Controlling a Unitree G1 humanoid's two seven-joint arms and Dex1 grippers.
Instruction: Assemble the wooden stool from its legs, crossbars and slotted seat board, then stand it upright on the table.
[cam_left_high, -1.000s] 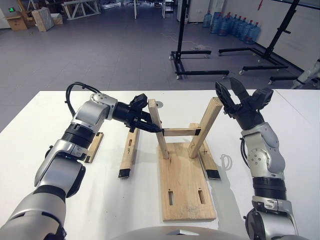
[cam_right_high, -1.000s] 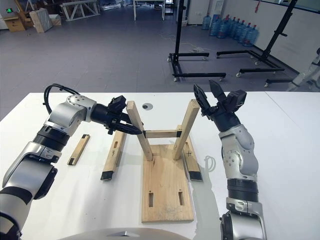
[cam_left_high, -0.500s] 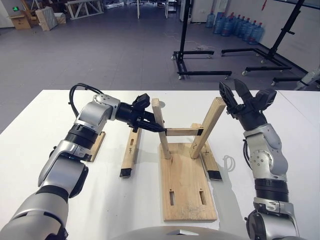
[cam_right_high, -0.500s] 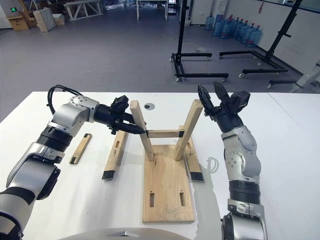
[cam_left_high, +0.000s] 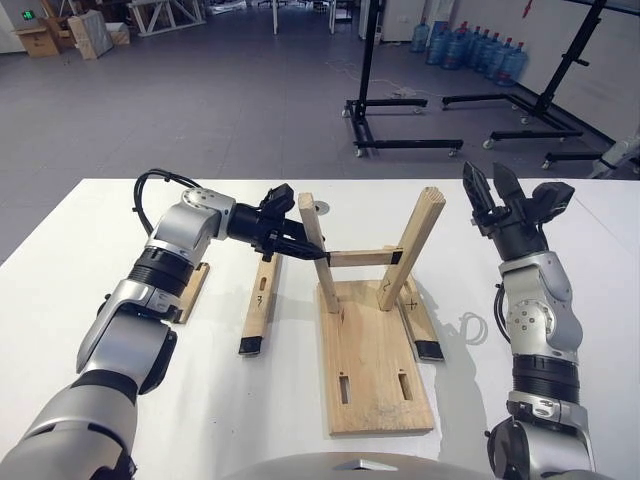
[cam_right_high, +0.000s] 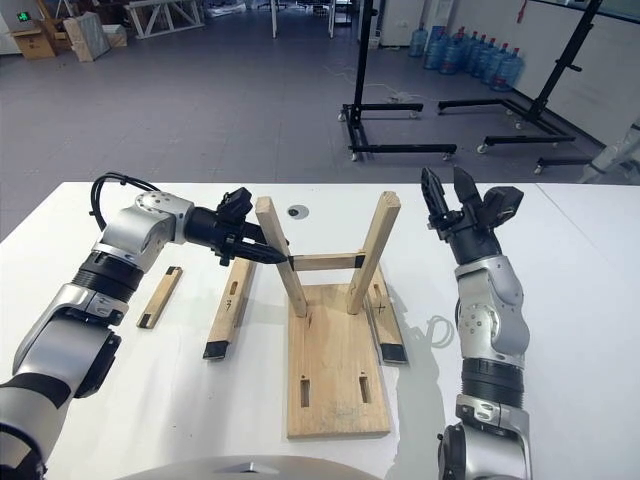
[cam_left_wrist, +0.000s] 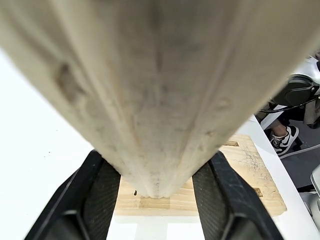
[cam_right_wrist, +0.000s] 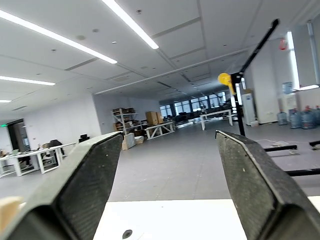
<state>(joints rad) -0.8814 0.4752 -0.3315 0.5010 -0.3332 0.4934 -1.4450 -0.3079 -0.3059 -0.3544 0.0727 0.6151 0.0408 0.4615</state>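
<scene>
Wooden seat board (cam_left_high: 375, 365) lies flat on the white table (cam_left_high: 90, 240) in front of us, with two slots open at its near end. At the far end we have two legs standing in it, the left leg (cam_left_high: 318, 255) and the right leg (cam_left_high: 412, 250), each leaning outward, with a crossbar (cam_left_high: 358, 258) bridging them partway up. Our left gripper (cam_left_high: 298, 250) is clamped on that left leg, right about where the crossbar meets it. In the left wrist view the wood sits snug between the black pads (cam_left_wrist: 102, 192). Over on the other side, our right gripper (cam_left_high: 483, 178) hangs in the air, well apart from the right leg, its fingers (cam_right_wrist: 90, 175) spread wide with nothing between them. Down on the table we see a loose leg (cam_left_high: 258, 305) just left of the board, a second loose leg (cam_left_high: 420, 328) tight along its right edge, and a short crossbar (cam_right_high: 158, 297) beside our left forearm.
</scene>
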